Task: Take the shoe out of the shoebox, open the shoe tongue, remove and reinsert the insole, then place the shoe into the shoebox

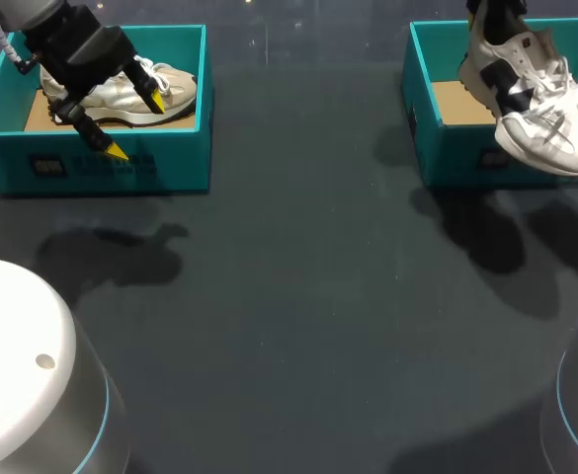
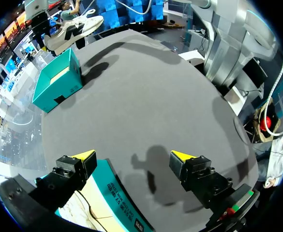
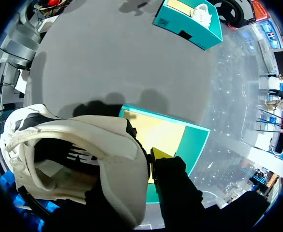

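Observation:
A white and black shoe (image 1: 531, 99) hangs tilted over the front of the right teal shoebox (image 1: 437, 148). My right gripper (image 3: 148, 162) is shut on its heel collar (image 3: 107, 135), with one yellow fingertip (image 3: 159, 154) outside the collar and the other hidden inside the shoe. This box's cardboard floor (image 3: 156, 133) shows bare below. My left gripper (image 2: 132, 155) stands open and holds nothing above the front wall of the left teal shoebox (image 1: 160, 163), where a beige shoe (image 1: 175, 84) lies. In the left wrist view one finger is over the beige shoe (image 2: 83, 212), the other over the table.
The dark table (image 1: 318, 296) spreads between the two boxes. Both boxes sit near the table's far edge. From the left wrist, the right shoebox (image 2: 59, 82) and the lifted shoe (image 2: 76, 29) appear far ahead.

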Tool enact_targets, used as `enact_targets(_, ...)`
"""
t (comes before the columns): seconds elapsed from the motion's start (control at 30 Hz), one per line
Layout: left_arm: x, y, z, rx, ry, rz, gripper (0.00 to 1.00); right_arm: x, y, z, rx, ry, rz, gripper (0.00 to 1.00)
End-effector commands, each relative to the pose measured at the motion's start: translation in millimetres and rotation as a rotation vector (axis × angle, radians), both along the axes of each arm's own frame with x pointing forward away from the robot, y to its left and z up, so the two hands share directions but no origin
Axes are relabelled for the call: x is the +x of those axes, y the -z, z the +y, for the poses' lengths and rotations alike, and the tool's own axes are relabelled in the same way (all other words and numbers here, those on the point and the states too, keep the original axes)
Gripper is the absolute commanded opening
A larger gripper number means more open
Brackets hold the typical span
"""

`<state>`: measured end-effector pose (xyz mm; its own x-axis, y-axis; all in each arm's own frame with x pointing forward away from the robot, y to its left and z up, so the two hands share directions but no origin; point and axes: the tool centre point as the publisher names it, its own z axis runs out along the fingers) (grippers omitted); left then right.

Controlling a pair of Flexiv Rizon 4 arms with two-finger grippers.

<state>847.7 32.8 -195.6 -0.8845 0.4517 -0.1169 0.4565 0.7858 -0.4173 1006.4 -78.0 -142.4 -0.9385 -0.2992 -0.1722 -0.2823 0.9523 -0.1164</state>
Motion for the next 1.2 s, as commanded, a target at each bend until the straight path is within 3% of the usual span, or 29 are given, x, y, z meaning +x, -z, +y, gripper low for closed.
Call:
enact_targets(0.03,-0.3,0,1,0.002,0.0,-0.001,1.0,26.3,-6,-19,-0.009,-0.008,0.004,0.0)
enact_targets(0.37,-0.3,0,1,0.002,0.0,-0.001,1.0,103.1,-7,-100,-0.002,-0.107,0.001,0.0)
enact_targets(0.57,-0.3,0,1,0.002,0.0,-0.001,1.0,126.0,0,-142,0.029,-0.112,0.023,0.0)
enact_targets(0.7,-0.3,0,1,0.002,0.0,-0.001,1.0,121.2,0,-157,0.052,-0.046,-0.007,0.0)
enact_targets(0.87,-0.3,0,1,0.002,0.0,-0.001,1.0,101.0,5,-173,0.038,0.107,-0.032,0.0)
enact_targets(1.07,-0.3,0,1,0.002,0.0,-0.001,1.0,66.4,10,-198,0.018,0.372,-0.074,0.0)
enact_targets(1.2,-0.3,0,1,0.002,0.0,-0.001,1.0,53.6,14,-205,0.034,0.554,-0.078,0.0)
